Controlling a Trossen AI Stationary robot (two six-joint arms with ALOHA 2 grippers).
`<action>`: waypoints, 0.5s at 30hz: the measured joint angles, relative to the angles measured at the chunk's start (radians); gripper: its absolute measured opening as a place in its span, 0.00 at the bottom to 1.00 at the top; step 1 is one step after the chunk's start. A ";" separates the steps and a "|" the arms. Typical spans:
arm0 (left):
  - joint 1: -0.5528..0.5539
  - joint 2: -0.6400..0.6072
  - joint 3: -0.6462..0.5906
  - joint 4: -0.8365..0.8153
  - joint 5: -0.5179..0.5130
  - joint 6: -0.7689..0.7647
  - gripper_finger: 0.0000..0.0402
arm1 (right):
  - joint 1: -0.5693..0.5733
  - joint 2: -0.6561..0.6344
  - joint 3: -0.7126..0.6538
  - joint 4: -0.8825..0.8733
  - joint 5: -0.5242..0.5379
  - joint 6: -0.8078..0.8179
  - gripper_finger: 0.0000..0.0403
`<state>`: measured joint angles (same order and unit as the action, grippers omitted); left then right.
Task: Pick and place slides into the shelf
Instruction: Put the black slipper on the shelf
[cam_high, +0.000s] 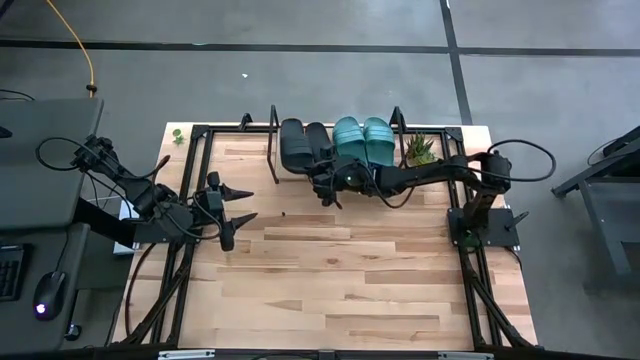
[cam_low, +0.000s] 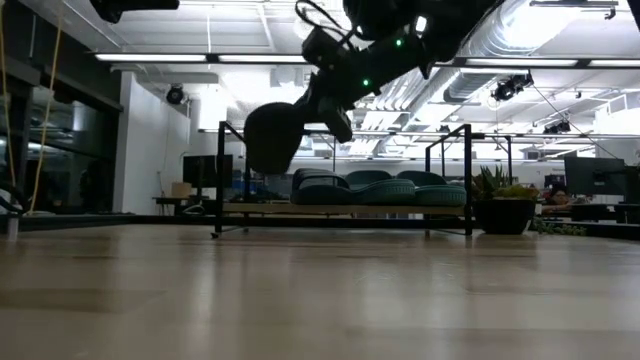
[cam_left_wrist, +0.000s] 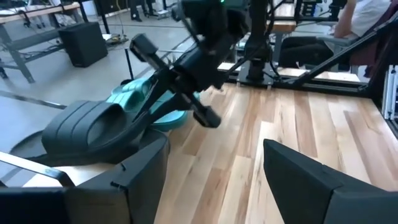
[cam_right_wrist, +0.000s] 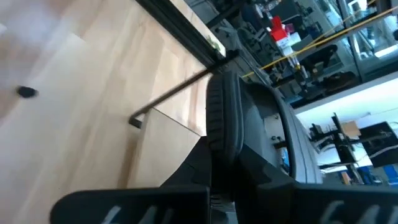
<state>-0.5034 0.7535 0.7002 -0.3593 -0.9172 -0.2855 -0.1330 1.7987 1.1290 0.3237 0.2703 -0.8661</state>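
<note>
Right gripper (cam_high: 325, 177) is clamped on a black slide (cam_high: 296, 145), tilted at the shelf's (cam_high: 258, 158) left part, beside the other black slide (cam_high: 318, 138). Two teal slides (cam_high: 362, 139) sit right of them on the shelf. Left gripper (cam_high: 243, 203), fingers apart, hovers over the counter (cam_high: 340, 270) at left.

Slides: I'm seeing two black (cam_high: 303, 143) and two teal green (cam_high: 362, 138).
Shelf (cam_high: 256, 162): showing light wood and black tube frame.
Table (cam_high: 330, 270): showing pale striped wood planks.
Plant (cam_high: 420, 150): showing green.
</note>
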 joint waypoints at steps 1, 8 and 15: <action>0.000 0.000 0.000 0.004 -0.002 0.002 0.61 | -0.006 0.008 0.000 0.014 0.001 -0.005 0.01; 0.000 0.000 0.000 0.013 -0.021 0.005 0.61 | -0.026 0.046 0.000 0.068 -0.012 -0.037 0.01; 0.000 0.001 0.000 0.018 -0.027 0.005 0.61 | -0.031 0.094 0.000 0.122 -0.037 -0.048 0.01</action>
<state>-0.5032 0.7540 0.6998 -0.3417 -0.9440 -0.2805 -0.1638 1.8926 1.1294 0.4458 0.2335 -0.9137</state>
